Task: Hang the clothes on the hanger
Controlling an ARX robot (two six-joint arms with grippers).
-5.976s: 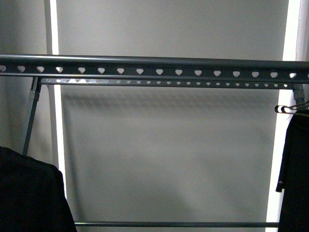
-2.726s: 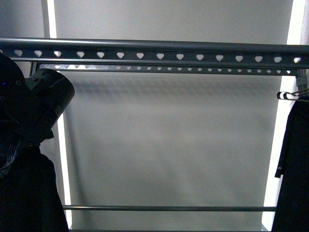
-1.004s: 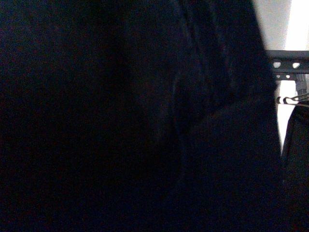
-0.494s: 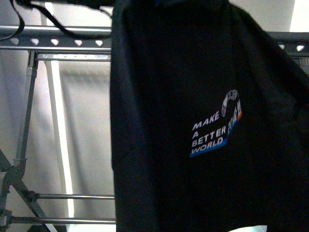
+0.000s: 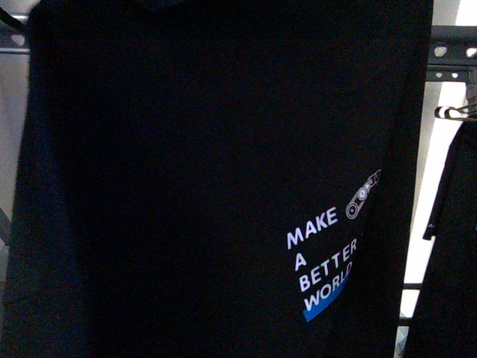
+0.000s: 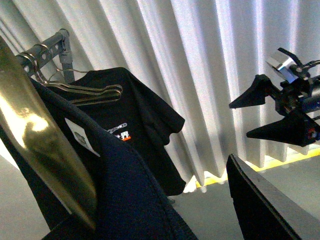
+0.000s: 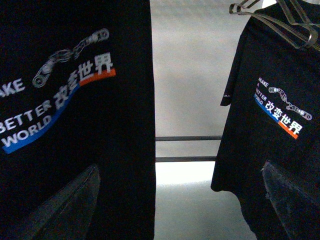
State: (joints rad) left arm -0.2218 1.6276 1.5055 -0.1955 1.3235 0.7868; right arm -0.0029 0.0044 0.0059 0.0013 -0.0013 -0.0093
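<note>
The clothes [image 5: 223,186], a black T-shirt with a white "MAKE A BETTER WORLD" print, hang close in front and fill most of the front view. Only a little of each end of the hanger's top rail [image 5: 451,52], with its heart-shaped holes, shows past them. My left gripper [image 6: 160,200] is open, with a dark fold of the clothes [image 6: 125,200] beside its fingers. My right gripper [image 7: 180,210] is open and empty, low beside the clothes [image 7: 60,100], and also shows in the left wrist view [image 6: 280,112]. Neither gripper is in the front view.
A second black printed T-shirt [image 7: 270,110] hangs on wire hangers [image 7: 280,15] at the rack's right end, and also shows in the front view [image 5: 447,246]. The rack's lower bars [image 7: 187,138] cross between the two shirts. A white curtain [image 6: 200,75] hangs behind.
The clothes have moved left and closer, now covering most of the rail's left part and the rack's leg. The print sits lower in the front view.
</note>
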